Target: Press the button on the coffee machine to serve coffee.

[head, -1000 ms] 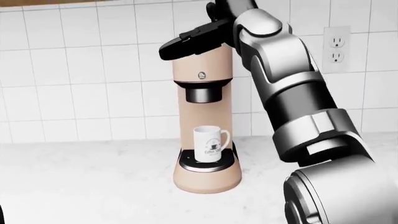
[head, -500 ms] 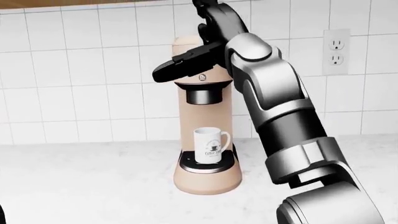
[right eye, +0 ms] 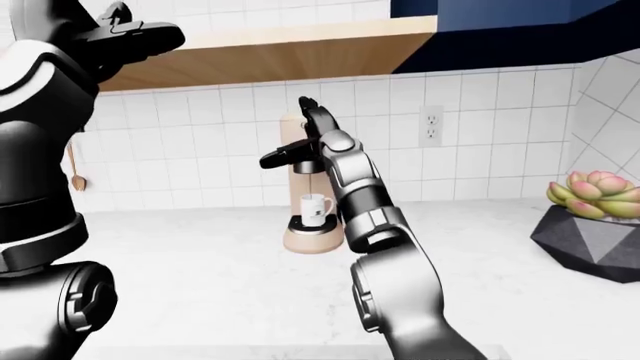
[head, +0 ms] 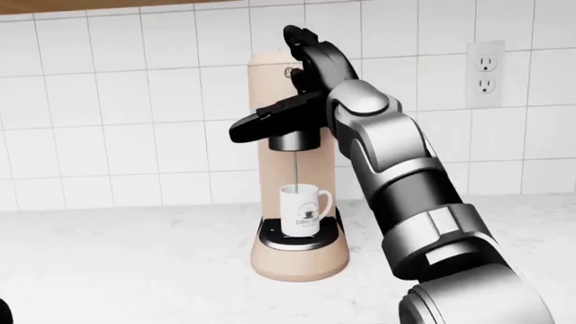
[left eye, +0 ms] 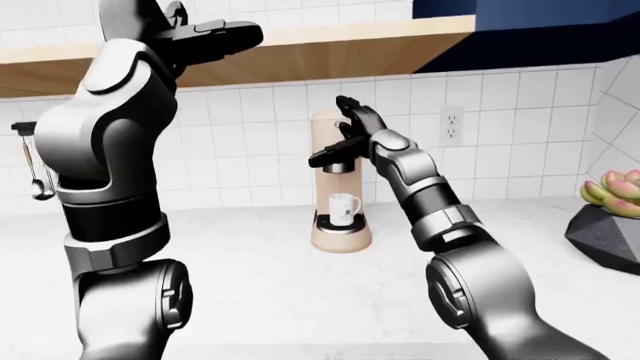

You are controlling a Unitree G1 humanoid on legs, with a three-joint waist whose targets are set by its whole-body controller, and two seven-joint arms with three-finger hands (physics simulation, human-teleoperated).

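Observation:
A beige coffee machine (head: 299, 251) stands on the white counter against the tiled wall. A white printed mug (head: 303, 209) sits on its drip tray, and a thin dark stream of coffee (head: 296, 169) runs from the black spout into it. My right hand (head: 286, 94) is open in front of the machine's upper face, with its thumb (head: 261, 123) stretched to the left and covering part of the spout. The round button mark (head: 291, 73) shows just left of the fingers. My left hand (left eye: 212, 36) is raised high at the top left of the left-eye view, open and holding nothing.
A wall outlet (head: 487, 71) is right of the machine. A succulent in a dark faceted pot (left eye: 608, 225) sits at the far right of the counter (head: 126, 263). A wooden shelf (left eye: 320, 52) runs above, and a spoon (left eye: 38, 169) hangs at the far left.
My right hand has slid down from the machine's top to its upper front. Coffee now streams into the mug, where none ran before.

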